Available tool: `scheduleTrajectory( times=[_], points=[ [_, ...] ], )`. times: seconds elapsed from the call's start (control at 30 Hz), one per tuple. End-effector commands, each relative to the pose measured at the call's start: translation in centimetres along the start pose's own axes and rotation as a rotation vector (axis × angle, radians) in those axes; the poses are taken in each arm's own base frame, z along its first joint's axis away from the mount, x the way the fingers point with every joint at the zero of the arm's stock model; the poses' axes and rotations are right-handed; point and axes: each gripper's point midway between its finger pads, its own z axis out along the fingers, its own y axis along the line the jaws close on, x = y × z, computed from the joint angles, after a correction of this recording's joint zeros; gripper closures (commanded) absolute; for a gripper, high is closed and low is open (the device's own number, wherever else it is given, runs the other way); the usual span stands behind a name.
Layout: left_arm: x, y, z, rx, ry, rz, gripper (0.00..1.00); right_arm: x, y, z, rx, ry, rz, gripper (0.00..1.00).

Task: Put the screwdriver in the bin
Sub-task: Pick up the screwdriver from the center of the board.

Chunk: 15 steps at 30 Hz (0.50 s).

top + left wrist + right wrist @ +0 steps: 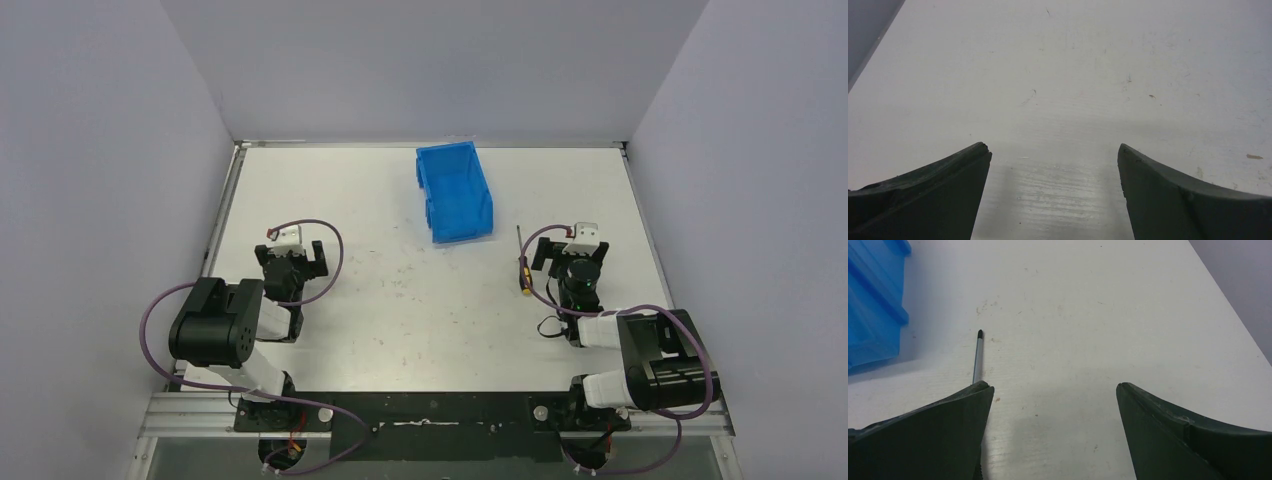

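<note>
Right gripper (1054, 387) wide open, low over table (400, 300). Screwdriver (977, 355) lies flat beside its left finger, shaft pointing far. Bin (455, 232) far-left of it, apart. Left gripper (1054, 147) spread, holding nothing.

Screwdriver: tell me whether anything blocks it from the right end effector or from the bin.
Nothing visible does. The screwdriver lies on the table just left of the open right end effector, and only bare surface separates it from the bin, which sits farther back and to the left.
</note>
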Motion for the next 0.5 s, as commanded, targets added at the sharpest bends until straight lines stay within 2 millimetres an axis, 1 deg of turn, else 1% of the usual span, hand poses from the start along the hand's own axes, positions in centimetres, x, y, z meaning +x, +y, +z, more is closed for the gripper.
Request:
scheduleTrajectory(
  times=[0.0,0.47],
  points=[
    [-2.33,-0.25,0.67,0.005,-0.077,-0.007,0.03,-2.06,-0.06,-0.12,-0.003,-0.081,0.031,0.0],
    [-2.36,-0.28,0.67,0.006,-0.078,-0.007,0.03,-1.94,-0.13,0.07,0.004,-0.072,0.035,0.0]
  ],
)
